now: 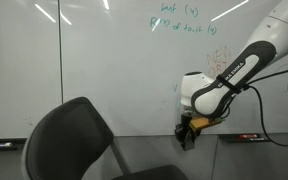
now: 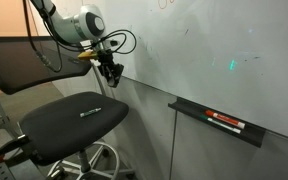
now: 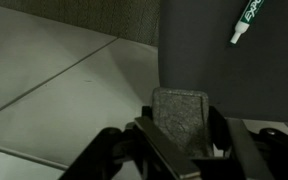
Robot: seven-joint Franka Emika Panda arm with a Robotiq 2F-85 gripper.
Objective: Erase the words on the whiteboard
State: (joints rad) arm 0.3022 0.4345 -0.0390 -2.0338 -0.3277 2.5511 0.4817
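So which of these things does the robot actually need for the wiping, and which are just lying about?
For the job:
whiteboard
green writing
eraser, held in the tool

Just there:
chair
tray
markers

Board (image 1: 104, 60) face is lying open above and to both sides of the gripper (image 2: 112, 75), which is clamping the eraser (image 3: 180, 115). Chair (image 2: 74, 120) is standing close below, crowding low passes. Tray (image 2: 189, 108) holding markers (image 2: 224, 121) is projecting at the board's lower edge, obstructing sweeps there.
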